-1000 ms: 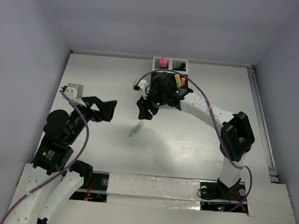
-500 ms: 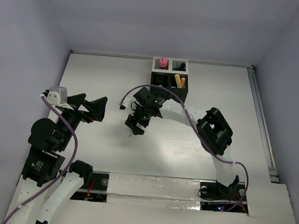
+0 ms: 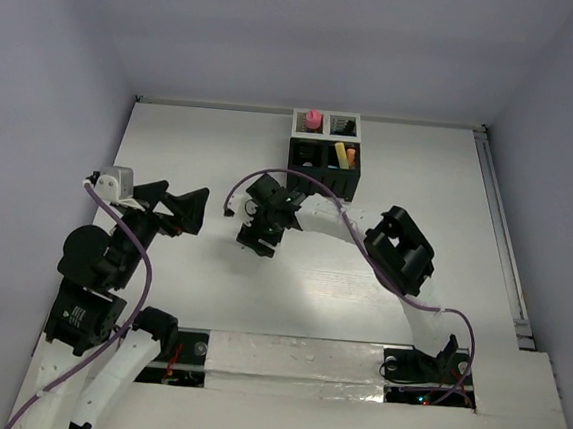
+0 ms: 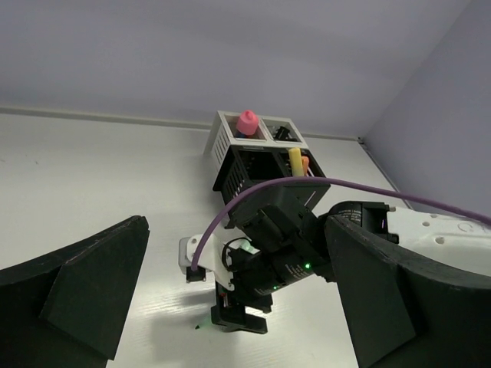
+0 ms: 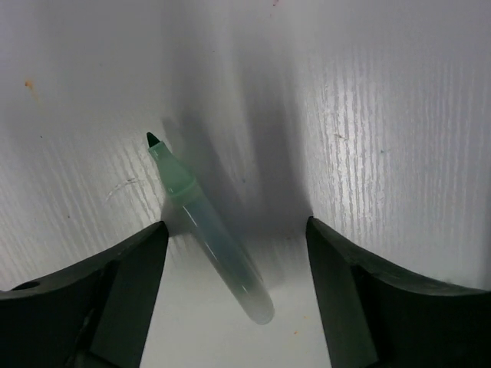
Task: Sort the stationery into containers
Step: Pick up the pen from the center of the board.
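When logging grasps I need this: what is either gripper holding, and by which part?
Nothing is held. The right gripper stands open around the pale green marker lying on the table; the left gripper is open and empty.

We count two arms, the left arm (image 3: 92, 258) and the right arm (image 3: 399, 249), each with one pincer: the left pincer (image 3: 174, 205) and the right pincer (image 3: 257, 242). Two purple cables run along them, the left cable (image 3: 146, 278) and the right cable (image 4: 360, 182). On the one worktop (image 3: 202, 147) we count one mesh organizer (image 4: 236, 175) with four compartments, two black and two white. In it we count one pink tube (image 3: 313, 119), one yellow pen (image 3: 341, 156) and one orange piece (image 3: 351, 159). Outside it we count one green-tipped marker (image 5: 211, 238).
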`<state>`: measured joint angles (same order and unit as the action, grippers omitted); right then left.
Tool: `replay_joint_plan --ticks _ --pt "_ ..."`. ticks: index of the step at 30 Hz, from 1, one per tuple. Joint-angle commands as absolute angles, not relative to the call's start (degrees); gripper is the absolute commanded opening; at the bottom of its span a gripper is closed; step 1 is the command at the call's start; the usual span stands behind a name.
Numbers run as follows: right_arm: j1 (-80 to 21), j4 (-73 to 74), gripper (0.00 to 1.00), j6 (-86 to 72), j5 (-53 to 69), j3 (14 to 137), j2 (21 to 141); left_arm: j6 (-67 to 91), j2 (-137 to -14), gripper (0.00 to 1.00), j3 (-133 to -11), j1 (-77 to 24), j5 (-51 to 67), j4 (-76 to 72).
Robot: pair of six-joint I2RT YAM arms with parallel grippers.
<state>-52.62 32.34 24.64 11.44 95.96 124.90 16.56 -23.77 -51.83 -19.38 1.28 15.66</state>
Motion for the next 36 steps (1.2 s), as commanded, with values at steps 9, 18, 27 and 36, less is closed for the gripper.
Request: replay_joint_plan --ticks 9,18,27,36 --pt "-53.96 25.31 0.53 17.23 12.39 94.04 126.38 17.40 -24.08 0.99 -48.17 -19.16 5.53 12.13" --pt "-53.96 26.19 0.51 15.82 13.54 97.29 130.60 17.75 -23.38 0.99 -44.91 -19.16 7.56 13.18" --pt "-52.73 18.74 0.00 8.98 11.08 94.93 125.53 18.02 -23.29 0.96 -42.54 -19.16 8.87 12.83" --pt "-50.63 8.18 0.00 -6.14 0.71 89.92 112.43 21.80 -24.16 0.89 -38.67 -19.16 13.09 9.49"
